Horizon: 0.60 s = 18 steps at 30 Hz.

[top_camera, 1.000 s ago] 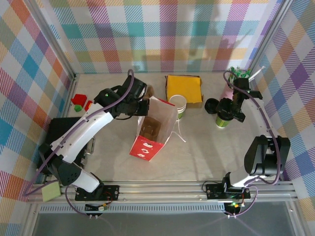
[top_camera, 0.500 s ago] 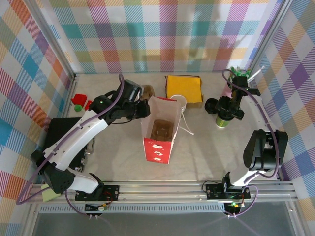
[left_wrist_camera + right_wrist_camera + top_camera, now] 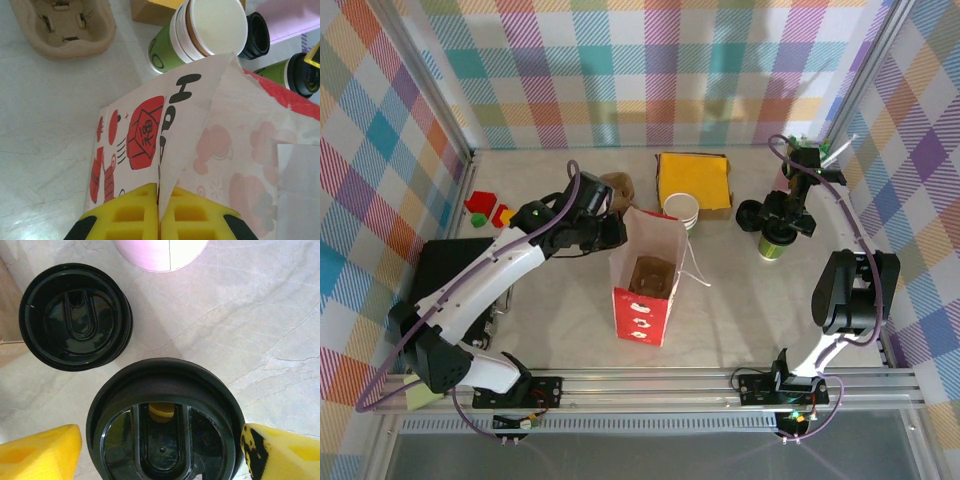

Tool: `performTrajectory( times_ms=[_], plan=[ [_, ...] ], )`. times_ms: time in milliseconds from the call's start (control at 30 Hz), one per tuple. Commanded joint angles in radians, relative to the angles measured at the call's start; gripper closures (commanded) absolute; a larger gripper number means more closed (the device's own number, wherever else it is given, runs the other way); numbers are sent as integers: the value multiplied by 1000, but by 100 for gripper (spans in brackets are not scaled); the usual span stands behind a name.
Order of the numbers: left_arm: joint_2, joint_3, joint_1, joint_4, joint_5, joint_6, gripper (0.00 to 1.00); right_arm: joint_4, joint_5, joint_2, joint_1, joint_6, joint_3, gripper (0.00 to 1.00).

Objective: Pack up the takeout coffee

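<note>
- Your takeout coffee [image 3: 772, 245], a green cup with a black lid on, stands upright near the right edge of the tabletop [image 3: 750, 310], toward the far side and well apart from the bag.
- The right gripper [image 3: 161, 440] hangs straight over it, fingers [image 3: 40, 452] spread to either side of the lid. I judge it is set for a top-down grasp. You cannot tell from here whether the pads touch the lid.
- That arm reaches far out along the right edge, wrist turned down so its camera looks onto the lid.
- A stack of spare lids [image 3: 75, 315] sits just beside the cup, so mind it when you close and lift.
- The paper bag [image 3: 645, 285] stands upright at the middle of the tabletop, mouth up, likely so the cup can be lowered in.
- The left gripper [image 3: 159, 215] is pressed together on the bag's rim, pinching the paper, probably to hold the mouth open and steady.
- The left arm arcs from the near-left corner toward the middle, wrist tilted over the rim.
- A nested stack of cups [image 3: 207, 32] stands just beyond the bag, toward the far edge. It is not your target.
</note>
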Motion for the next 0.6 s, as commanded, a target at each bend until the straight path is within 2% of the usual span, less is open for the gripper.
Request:
performTrajectory(
  times_ms=[0,333,567],
  plan=[
    [-14,-18,13,16,17,-11,94,-37,0,25,-8,-32,28,18],
    [-5,-31,26,16,23,0,95,-50,-31,33,-7,-56,13,23],
    [4,-28,27,19,34,3,95,-68,-47,27,-7,-84,20,19]
  ],
)
